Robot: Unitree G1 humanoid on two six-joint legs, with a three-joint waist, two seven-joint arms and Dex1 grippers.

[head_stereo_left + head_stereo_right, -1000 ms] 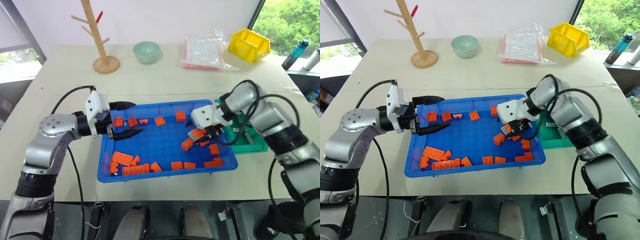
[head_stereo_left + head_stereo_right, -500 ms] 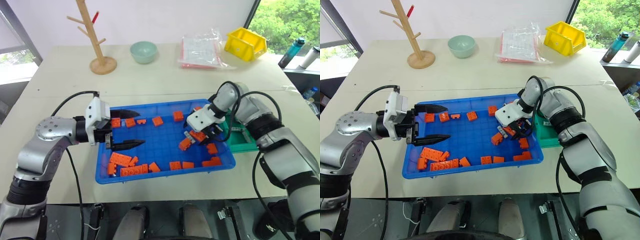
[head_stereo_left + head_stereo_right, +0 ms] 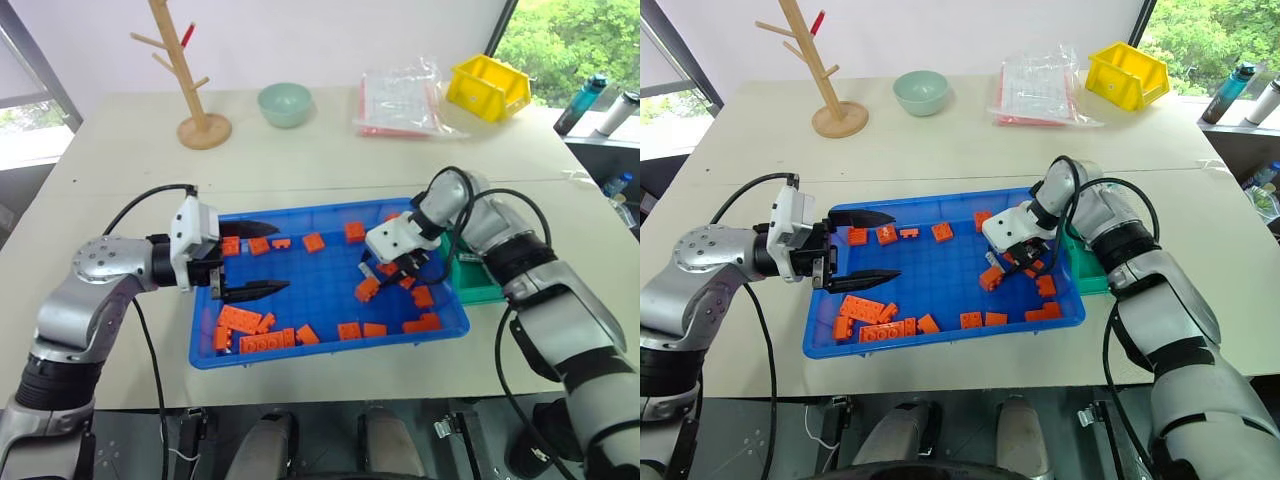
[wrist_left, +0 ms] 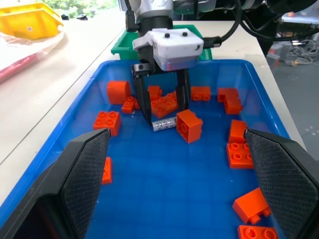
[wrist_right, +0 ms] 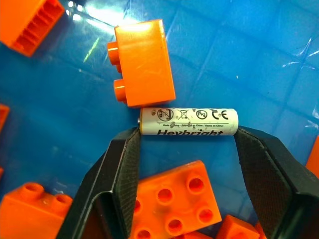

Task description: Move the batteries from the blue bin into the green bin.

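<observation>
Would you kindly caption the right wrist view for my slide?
Right tool straddling a battery end to end among orange bricks in the blue bin.

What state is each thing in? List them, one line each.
Left hand: open, empty, over the blue bin's left end.
Right hand: down in the bin, closed on the battery's two ends.
Battery: lying flat on the bin floor, not lifted.
Bricks: loose, scattered in the bin.
Blue bin: flat on the table.
Green bin: upright, partly hidden; contents unclear.
Bowl: upright.
</observation>
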